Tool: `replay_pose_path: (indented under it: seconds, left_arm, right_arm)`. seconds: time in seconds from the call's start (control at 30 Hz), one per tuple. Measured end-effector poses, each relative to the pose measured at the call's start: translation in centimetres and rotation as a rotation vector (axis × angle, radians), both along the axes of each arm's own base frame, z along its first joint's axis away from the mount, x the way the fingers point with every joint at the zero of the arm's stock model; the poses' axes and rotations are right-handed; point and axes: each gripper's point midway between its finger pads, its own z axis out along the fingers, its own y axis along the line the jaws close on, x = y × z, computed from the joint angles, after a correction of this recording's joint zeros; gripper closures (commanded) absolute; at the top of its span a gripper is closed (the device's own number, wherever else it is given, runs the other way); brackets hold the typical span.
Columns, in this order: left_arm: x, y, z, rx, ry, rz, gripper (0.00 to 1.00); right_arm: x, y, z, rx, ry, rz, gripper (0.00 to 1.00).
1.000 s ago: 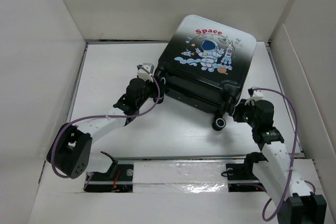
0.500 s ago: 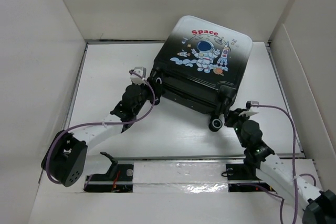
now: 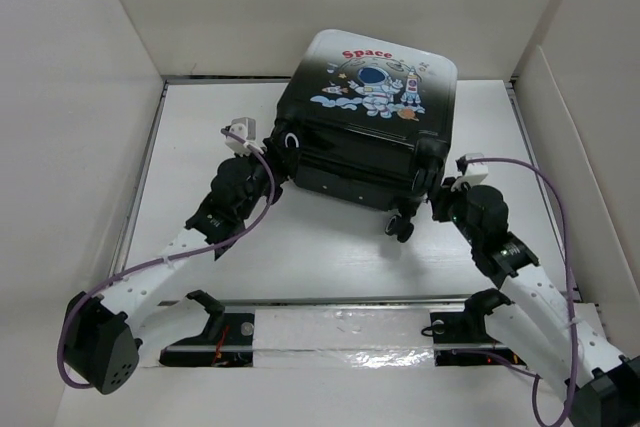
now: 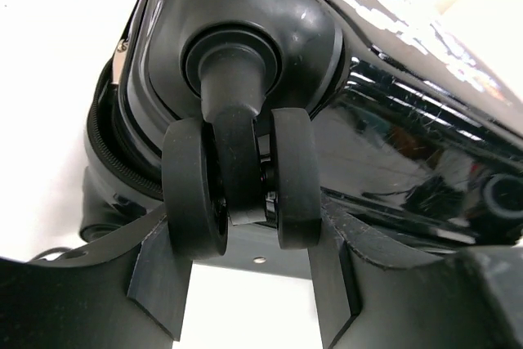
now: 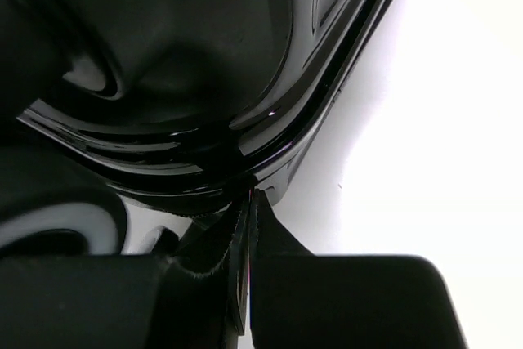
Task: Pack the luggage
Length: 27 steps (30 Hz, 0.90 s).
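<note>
Currently | left claw [image 4: 245, 239]: fingers spread, clamped against both sides of the luggage [image 3: 365, 132] twin wheel | right claw [image 5: 248, 206]: fingers together, tips touching the shell rim | luggage on desk [image 3: 190, 127], directly ahead of both claws.

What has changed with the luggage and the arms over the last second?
The luggage slid left and turned slightly. The left gripper, clamped around a wheel, moved left with it; the right gripper drew back, then returned to the near right corner. Its near, wheeled end was lifted, astronaut side up.
</note>
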Motion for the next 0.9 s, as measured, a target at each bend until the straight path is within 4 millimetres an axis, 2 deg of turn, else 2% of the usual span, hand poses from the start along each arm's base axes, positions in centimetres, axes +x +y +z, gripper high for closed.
replay_pose_path:
  seconds: [0.07, 0.17, 0.27, 0.33, 0.37, 0.43, 0.47, 0.53, 0.57, 0.6, 0.73, 0.8, 0.83, 0.87, 0.9]
  left_arm:
    - [0.2, 0.0, 1.0, -0.004, 0.012, 0.007, 1.00]
    - [0.2, 0.2, 1.1, -0.024, 0.031, 0.017, 1.00]
    - [0.2, 0.5, 0.0, -0.052, 0.073, 0.028, 1.00]
    - [-0.2, 0.5, -0.7, -0.074, 0.084, 0.026, 1.00]
    - [-0.4, 0.7, -1.1, -0.079, 0.095, 0.030, 0.97]
    - [-1.0, 1.5, -2.8, -0.062, 0.140, 0.059, 0.72]
    - [-1.4, 2.0, -3.9, -0.042, 0.170, 0.074, 0.45]
    - [-1.9, 2.9, -5.8, 0.004, 0.222, 0.104, 0.28]
    - [-2.1, 2.9, -5.8, 0.006, 0.225, 0.106, 0.22]
    - [-2.3, 2.9, -5.2, 0.000, 0.207, 0.102, 0.20]
    - [-2.8, 4.1, -2.5, -0.014, 0.134, 0.142, 0.19]
    - [-2.9, 4.9, -1.7, -0.001, 0.108, 0.172, 0.29]
    - [-3.0, 5.2, -1.1, 0.005, 0.090, 0.186, 0.38]
    - [-3.1, 5.1, -0.3, 0.013, 0.068, 0.184, 0.52]
    - [-3.4, 4.3, 0.6, 0.016, 0.045, 0.153, 0.55]
  right_arm:
    - [0.3, 0.4, -0.1, 0.027, -0.022, 0.015, 1.00]
    - [-0.2, 1.5, -2.6, 0.063, -0.014, 0.047, 1.00]
    - [-1.3, 2.5, -5.4, 0.075, 0.043, 0.094, 1.00]
    - [-1.5, 2.5, -5.6, 0.082, 0.047, 0.095, 1.00]
    - [-1.4, 2.4, -5.6, 0.085, 0.043, 0.090, 1.00]
    - [-1.3, 2.1, -5.3, 0.099, 0.033, 0.081, 1.00]
    - [-1.1, 2.0, -5.1, 0.105, 0.026, 0.077, 1.00]
    - [-0.9, 1.9, -4.9, 0.112, 0.017, 0.076, 1.00]
    - [-1.0, 2.0, -5.2, 0.114, 0.029, 0.084, 1.00]
    - [-0.9, 2.1, -5.3, 0.116, 0.032, 0.091, 1.00]
    - [-0.7, 2.3, -5.3, 0.121, 0.033, 0.106, 1.00]
    - [-0.5, 2.3, -5.2, 0.117, 0.033, 0.112, 1.00]
    - [-0.4, 2.3, -5.2, 0.115, 0.035, 0.114, 1.00]
    - [-0.4, 2.3, -5.2, 0.115, 0.036, 0.115, 1.00]
    - [-0.3, 2.3, -5.2, 0.113, 0.037, 0.118, 1.00]
